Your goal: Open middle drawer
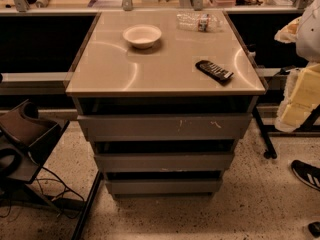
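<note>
The middle drawer is the plain grey handleless front between two others in the cabinet under the beige top. It looks closed, and none of its tray interior shows. Above it is the larger grey front with pale scratch marks. Below it is the smallest, lowest front. My gripper is the white shape at the right edge of the camera view. It is higher than the cabinet top, to the right of the drawers, and touches none of them.
On the cabinet top are a white bowl, a clear plastic bottle lying down and a dark flat packet. Cables trail on the floor at the left. Yellow foam blocks and a shoe are at the right.
</note>
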Motion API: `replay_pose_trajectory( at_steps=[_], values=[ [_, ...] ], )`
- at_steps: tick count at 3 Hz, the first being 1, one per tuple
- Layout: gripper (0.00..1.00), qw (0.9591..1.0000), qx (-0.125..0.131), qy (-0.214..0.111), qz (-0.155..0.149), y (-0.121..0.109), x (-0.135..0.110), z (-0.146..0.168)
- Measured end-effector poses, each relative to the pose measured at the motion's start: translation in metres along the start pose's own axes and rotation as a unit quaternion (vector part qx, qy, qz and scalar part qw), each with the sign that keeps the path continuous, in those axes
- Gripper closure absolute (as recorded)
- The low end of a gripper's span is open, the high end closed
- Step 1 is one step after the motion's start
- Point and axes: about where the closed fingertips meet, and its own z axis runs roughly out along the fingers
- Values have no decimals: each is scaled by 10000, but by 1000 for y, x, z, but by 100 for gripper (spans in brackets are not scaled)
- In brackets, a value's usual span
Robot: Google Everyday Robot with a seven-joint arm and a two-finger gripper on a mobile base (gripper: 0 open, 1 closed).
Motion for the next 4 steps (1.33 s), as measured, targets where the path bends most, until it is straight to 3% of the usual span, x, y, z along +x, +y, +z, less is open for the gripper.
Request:
replay_pose_trajectory(
  at_steps=[2, 3, 4],
  values=[
    [0, 10000, -18, -77, 3, 3, -3, 7],
    [0, 9993, -203, -324, 44, 20, -11, 44],
    [0, 9967, -537, -577, 179, 47, -16, 102]
  ],
)
